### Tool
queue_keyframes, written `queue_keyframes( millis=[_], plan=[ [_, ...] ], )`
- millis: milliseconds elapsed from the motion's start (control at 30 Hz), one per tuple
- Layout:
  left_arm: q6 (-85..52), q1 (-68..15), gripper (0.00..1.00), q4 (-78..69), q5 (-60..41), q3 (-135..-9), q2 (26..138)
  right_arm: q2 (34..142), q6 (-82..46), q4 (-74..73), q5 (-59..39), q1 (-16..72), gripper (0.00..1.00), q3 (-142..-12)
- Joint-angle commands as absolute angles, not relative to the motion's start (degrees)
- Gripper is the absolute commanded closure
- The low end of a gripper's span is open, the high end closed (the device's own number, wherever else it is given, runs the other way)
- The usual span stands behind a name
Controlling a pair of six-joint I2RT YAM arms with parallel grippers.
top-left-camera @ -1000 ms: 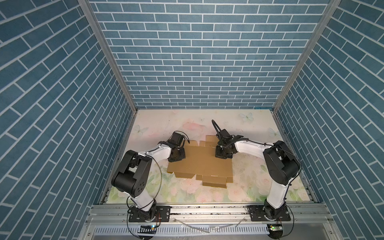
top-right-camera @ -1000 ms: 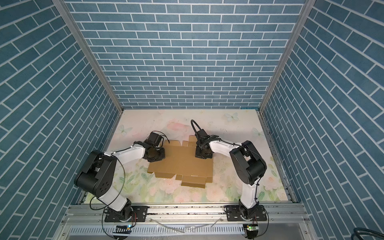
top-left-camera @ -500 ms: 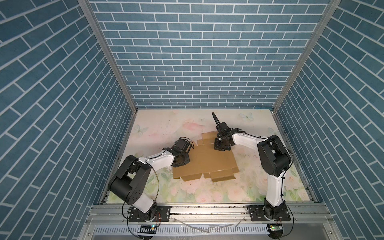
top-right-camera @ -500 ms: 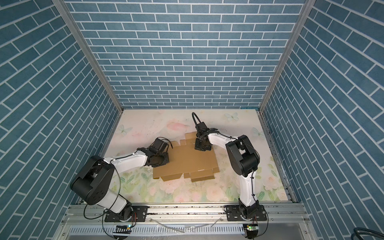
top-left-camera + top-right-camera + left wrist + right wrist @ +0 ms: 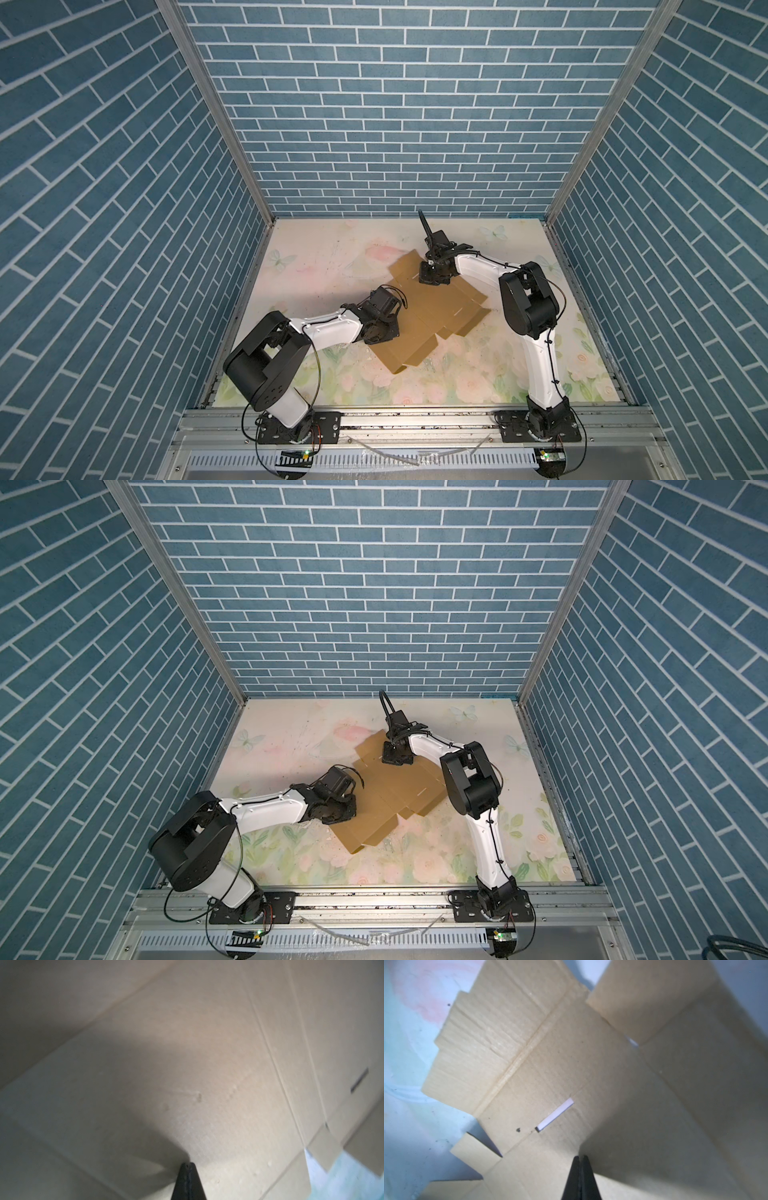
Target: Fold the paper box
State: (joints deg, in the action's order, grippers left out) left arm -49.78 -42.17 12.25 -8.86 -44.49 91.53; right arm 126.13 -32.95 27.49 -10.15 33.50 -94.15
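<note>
The paper box (image 5: 440, 309) (image 5: 399, 796) is a flat, unfolded brown cardboard sheet lying askew on the floral table in both top views. My left gripper (image 5: 380, 330) (image 5: 337, 810) bears down on the sheet's left edge. Its shut tips (image 5: 188, 1164) touch bare cardboard (image 5: 207, 1064) and hold nothing. My right gripper (image 5: 433, 276) (image 5: 395, 759) presses on the sheet's far end. It is shut and empty too, with its tips (image 5: 580, 1157) on the cardboard (image 5: 550, 1059) near a narrow slot (image 5: 555, 1114).
Blue brick-patterned walls (image 5: 395, 124) enclose the table on three sides. An aluminium rail (image 5: 415, 419) with both arm bases runs along the front edge. Bare floral tabletop (image 5: 332, 257) lies at the back left, and more of it (image 5: 457, 382) in front of the sheet.
The sheet has turned counter-clockwise from square to diagonal. My left gripper slid toward the front with its edge, and my right gripper moved toward the back wall.
</note>
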Motion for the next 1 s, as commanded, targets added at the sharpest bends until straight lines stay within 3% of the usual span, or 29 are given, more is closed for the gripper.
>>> queue_keyframes(
  millis=[0, 400, 667, 967],
  plan=[
    [-47.9, -43.5, 1.0, 19.0, -12.2, -45.3, 92.4, 126.0, -32.1, 29.3, -11.3, 33.9, 1.0, -94.5],
    [-36.4, -41.9, 1.0, 32.8, -4.0, -55.2, 90.5, 104.5, -32.8, 34.7, 0.1, 33.5, 1.0, -79.1],
    [-31.9, -40.8, 1.0, 32.4, -1.3, -55.5, 94.9, 103.9, -35.2, 30.4, 0.0, 30.7, 1.0, -71.4],
    [-34.8, -40.9, 1.0, 30.9, -3.8, -53.3, 96.5, 109.9, -34.8, 27.7, -2.8, 29.2, 1.0, -71.7]
  ],
)
